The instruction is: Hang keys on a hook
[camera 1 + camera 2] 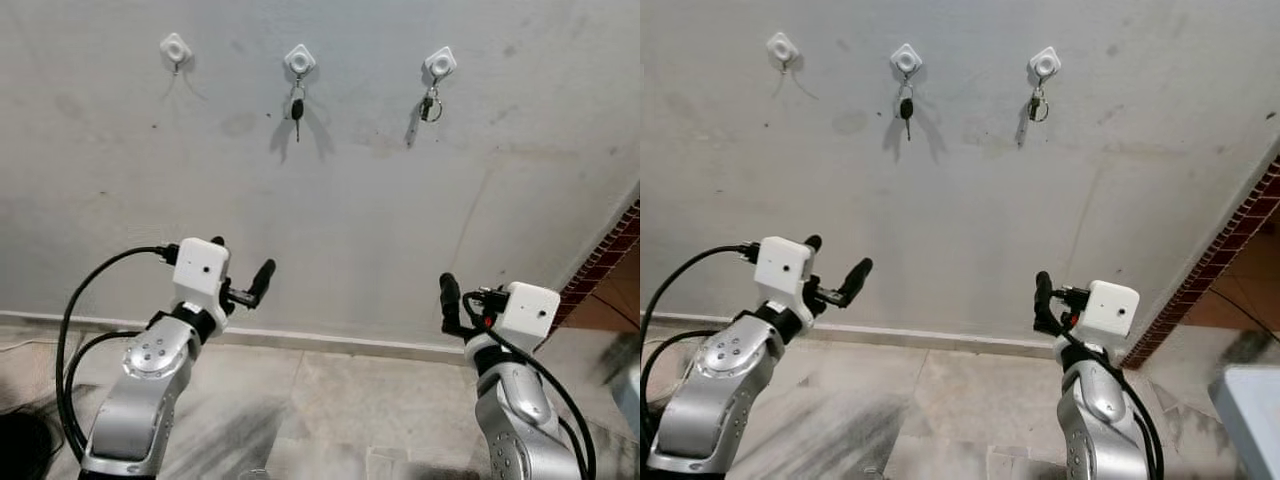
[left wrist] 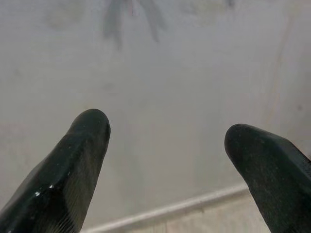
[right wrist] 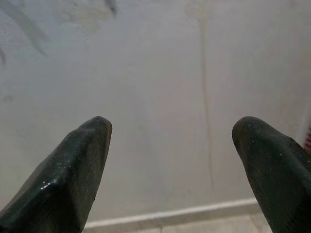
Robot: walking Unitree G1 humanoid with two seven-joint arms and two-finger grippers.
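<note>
Left gripper and right gripper jaws released, empty, wall hooks above, two holding keys.

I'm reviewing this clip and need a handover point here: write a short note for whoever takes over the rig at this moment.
Left gripper: open, empty, raised toward the wall.
Right gripper: open, empty, also raised toward the wall.
Three white hooks: the left hook is bare; the middle hook carries a black-headed key; the right hook carries a small key bunch.
Done: keys hang on two hooks.
Left: apparently nothing in hand to hang; no further keys can be seen.
</note>
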